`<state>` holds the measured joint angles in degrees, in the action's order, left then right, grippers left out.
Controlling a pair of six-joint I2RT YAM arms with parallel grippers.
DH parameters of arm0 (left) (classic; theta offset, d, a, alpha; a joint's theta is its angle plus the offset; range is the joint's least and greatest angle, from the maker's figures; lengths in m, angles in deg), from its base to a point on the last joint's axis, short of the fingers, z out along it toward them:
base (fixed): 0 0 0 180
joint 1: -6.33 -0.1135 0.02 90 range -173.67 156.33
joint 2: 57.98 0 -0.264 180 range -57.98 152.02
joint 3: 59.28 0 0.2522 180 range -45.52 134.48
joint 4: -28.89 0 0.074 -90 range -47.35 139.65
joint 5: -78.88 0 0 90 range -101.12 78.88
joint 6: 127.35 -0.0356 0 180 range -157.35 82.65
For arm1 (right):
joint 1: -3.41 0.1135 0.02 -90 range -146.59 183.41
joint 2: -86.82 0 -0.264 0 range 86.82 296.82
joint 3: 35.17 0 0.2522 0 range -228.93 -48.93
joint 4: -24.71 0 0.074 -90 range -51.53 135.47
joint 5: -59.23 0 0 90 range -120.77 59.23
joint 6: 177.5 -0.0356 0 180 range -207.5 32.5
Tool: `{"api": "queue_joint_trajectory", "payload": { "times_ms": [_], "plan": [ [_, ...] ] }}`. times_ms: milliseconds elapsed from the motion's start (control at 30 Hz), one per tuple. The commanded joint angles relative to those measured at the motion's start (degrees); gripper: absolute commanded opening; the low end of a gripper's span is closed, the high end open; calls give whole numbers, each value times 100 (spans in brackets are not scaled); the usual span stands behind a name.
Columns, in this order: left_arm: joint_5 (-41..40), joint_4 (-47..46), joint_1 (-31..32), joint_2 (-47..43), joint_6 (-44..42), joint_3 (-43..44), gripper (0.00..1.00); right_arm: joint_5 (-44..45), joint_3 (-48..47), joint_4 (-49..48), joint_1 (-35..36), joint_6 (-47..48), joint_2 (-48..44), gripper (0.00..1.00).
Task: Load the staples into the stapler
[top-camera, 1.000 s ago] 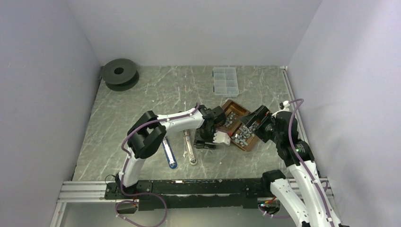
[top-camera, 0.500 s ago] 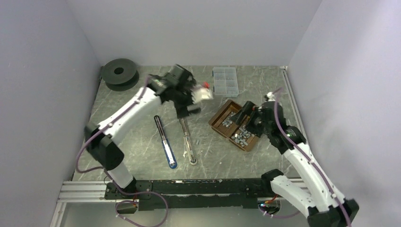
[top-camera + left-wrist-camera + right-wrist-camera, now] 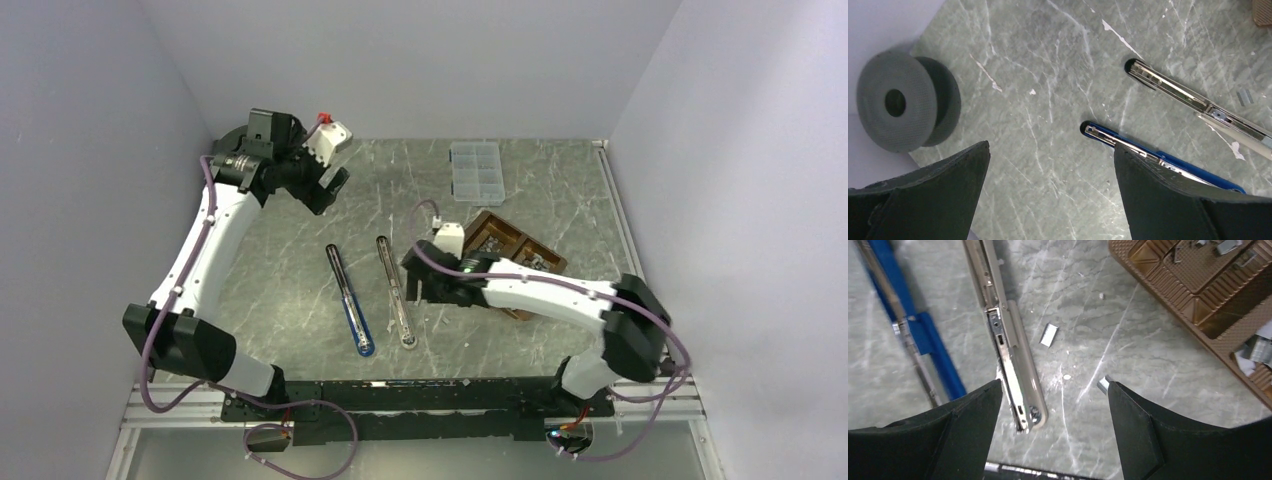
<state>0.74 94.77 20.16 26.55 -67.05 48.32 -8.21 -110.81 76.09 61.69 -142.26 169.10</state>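
Observation:
Two staplers lie opened flat on the marble table: a blue one (image 3: pixel 350 300) and a silver-beige one (image 3: pixel 396 292). My right gripper (image 3: pixel 415 288) hovers open just right of the silver stapler (image 3: pixel 1008 340), with nothing between the jaws (image 3: pixel 1054 385). One loose staple strip (image 3: pixel 1049 334) lies beside that stapler, and another (image 3: pixel 1103 383) sits at my right fingertip. More staples (image 3: pixel 1255 347) lie in the brown tray (image 3: pixel 545 262). My left gripper (image 3: pixel 328 185) is open and empty, raised at the back left (image 3: pixel 1050 150), above bare table beyond the blue stapler (image 3: pixel 1128 142).
A clear compartment box (image 3: pixel 476 170) stands at the back, beyond the tray. A black spool (image 3: pixel 905 102) sits in the back left corner, under my left arm. White walls close in the left, back and right sides.
My left arm swung from the tray up and away to the back left corner. My right arm reached from the tray leftward to the silver stapler.

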Motion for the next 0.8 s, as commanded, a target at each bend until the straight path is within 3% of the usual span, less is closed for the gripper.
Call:
{"api": "queue_joint_trajectory", "payload": {
  "times_ms": [0,300,633,767],
  "plan": [
    [487,-246,-139,-458,410,-333,100,943,-472,-26,215,-321,907,79],
    [370,-229,-235,-701,430,-580,99,1004,-964,-118,217,-350,1992,61],
    [235,-277,-266,-709,448,-578,100,756,-941,-433,253,-382,2422,58],
    [172,-280,-266,-685,510,-540,99,650,-879,-602,282,-387,2592,51]
  ]
}}
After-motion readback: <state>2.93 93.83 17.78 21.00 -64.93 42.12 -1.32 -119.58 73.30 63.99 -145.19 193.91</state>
